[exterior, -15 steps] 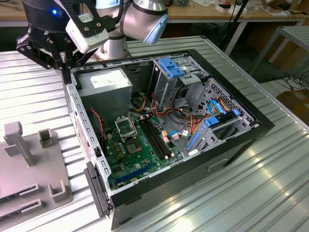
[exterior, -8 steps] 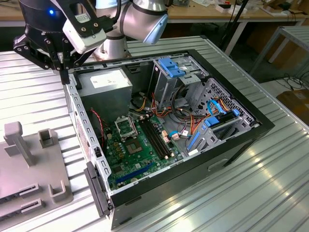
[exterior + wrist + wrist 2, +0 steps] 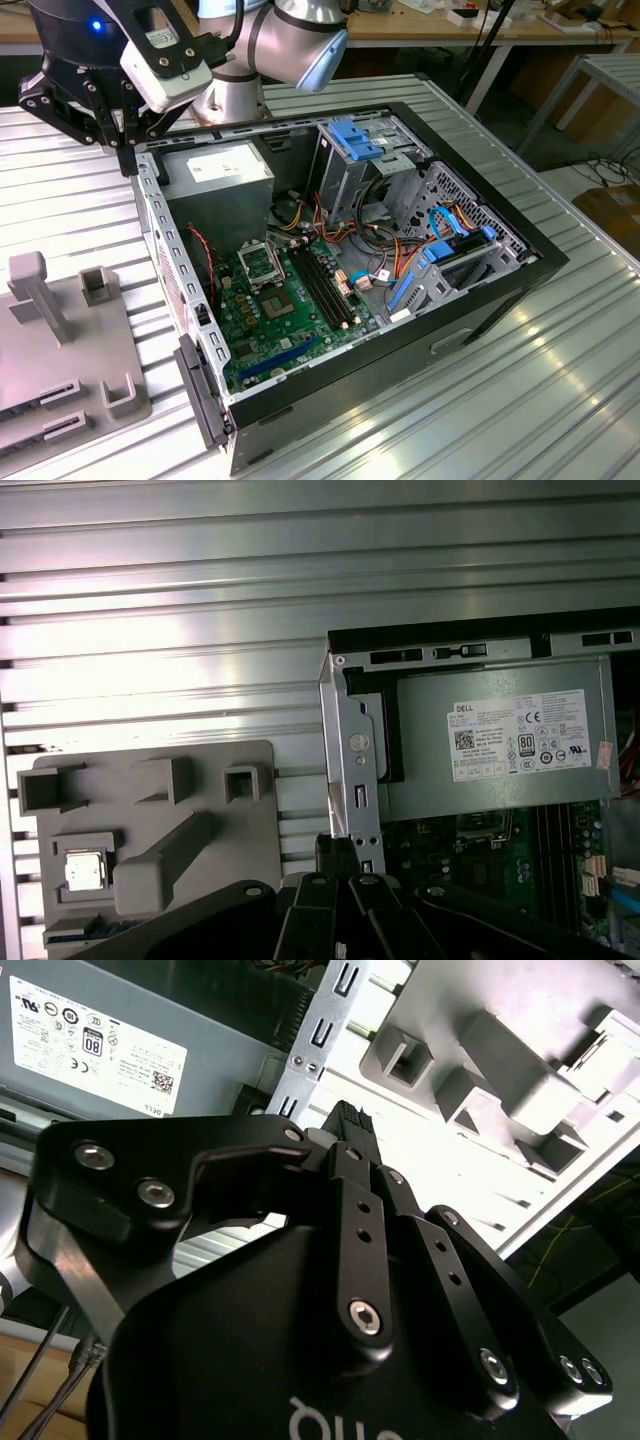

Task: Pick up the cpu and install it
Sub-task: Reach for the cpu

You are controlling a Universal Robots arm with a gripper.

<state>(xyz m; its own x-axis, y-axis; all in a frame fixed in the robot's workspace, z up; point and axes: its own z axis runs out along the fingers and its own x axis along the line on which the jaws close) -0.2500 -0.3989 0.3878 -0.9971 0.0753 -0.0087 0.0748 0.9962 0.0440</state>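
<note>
The cpu [image 3: 84,870], a small silvery square chip, lies flat in a recess of the grey holder plate [image 3: 200,780] on the table beside the computer case. My gripper [image 3: 126,150] hangs above the case's corner by the power supply, well apart from the cpu. Its fingertips [image 3: 349,1128] are pressed together with nothing between them, and in the first wrist view the gripper [image 3: 338,854] shows over the case's metal edge. The metal-framed socket [image 3: 262,265] sits on the green motherboard inside the case, with its black middle bare.
The open case [image 3: 520,255] lies on its side on the ribbed metal table [image 3: 560,400]. A grey power supply [image 3: 500,745], drive cage [image 3: 360,150], cables and memory slots [image 3: 325,290] fill the inside. Upright posts [image 3: 35,290] stand on the grey holder.
</note>
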